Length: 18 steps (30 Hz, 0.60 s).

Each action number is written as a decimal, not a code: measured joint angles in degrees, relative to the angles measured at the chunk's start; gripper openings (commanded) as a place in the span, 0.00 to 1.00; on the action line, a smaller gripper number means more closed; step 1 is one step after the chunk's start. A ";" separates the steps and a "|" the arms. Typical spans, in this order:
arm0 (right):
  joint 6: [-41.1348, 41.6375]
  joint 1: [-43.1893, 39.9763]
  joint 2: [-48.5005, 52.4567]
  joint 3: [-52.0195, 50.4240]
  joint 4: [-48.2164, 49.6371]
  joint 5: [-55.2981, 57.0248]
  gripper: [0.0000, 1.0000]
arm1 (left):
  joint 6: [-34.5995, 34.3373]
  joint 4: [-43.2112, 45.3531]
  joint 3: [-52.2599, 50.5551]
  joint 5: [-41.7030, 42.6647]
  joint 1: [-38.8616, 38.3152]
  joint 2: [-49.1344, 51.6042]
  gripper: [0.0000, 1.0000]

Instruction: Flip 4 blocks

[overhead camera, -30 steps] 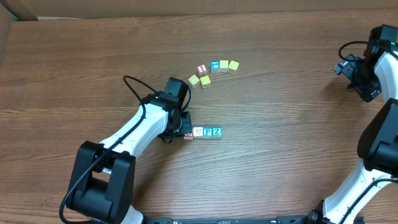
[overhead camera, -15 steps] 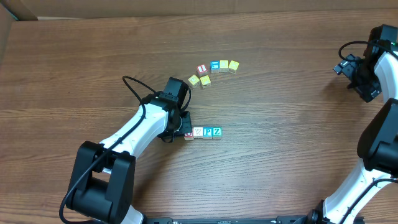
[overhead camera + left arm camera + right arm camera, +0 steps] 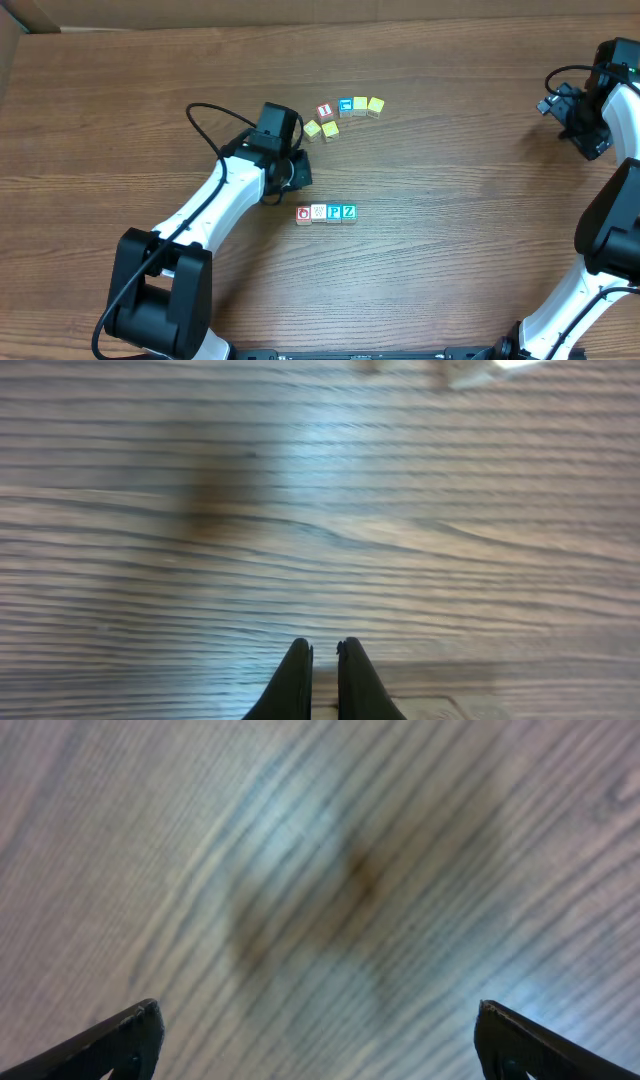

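Four blocks lie in a row on the wooden table: a red "O" block (image 3: 303, 213), a whitish block (image 3: 318, 212), a blue "P" block (image 3: 334, 212) and a teal "Z" block (image 3: 349, 211). My left gripper (image 3: 301, 178) hovers just up-left of the red block, apart from it. In the left wrist view the left gripper (image 3: 324, 651) is shut with nothing between its fingers, over bare wood. Far off at the right edge, my right gripper (image 3: 578, 128) sits idle; the right wrist view shows it (image 3: 320, 1040) wide open and empty.
A curved cluster of other cubes lies behind the row: yellow cubes (image 3: 311, 129), a red "1" cube (image 3: 325, 111), a blue cube (image 3: 346, 105) and more yellow ones (image 3: 375, 103). A cardboard edge (image 3: 15, 20) shows at the top left corner.
My left gripper has pulled back up, off the red "O" block, which now shows in full. The row of blocks and the right arm have not moved.
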 measured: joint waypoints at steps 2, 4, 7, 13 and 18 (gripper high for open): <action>0.02 0.02 0.00 0.00 0.35 -0.26 1.00 | 0.00 0.39 0.00 -0.02 -0.79 0.00 0.04; 0.02 0.00 0.00 0.00 0.33 -0.79 1.00 | 0.00 0.17 0.00 -0.04 -1.22 0.00 0.04; 0.00 0.00 0.00 0.04 -2.23 -5.01 1.00 | -0.02 -2.60 0.22 0.22 -0.81 0.00 0.04; -1.01 0.07 0.00 0.09 -11.56 -20.31 0.93 | 0.90 -21.16 5.01 2.38 4.17 0.17 0.04; -3.02 1.25 0.00 0.09 -14.84 -21.14 0.99 | 2.84 -35.10 9.27 2.97 5.03 0.24 0.04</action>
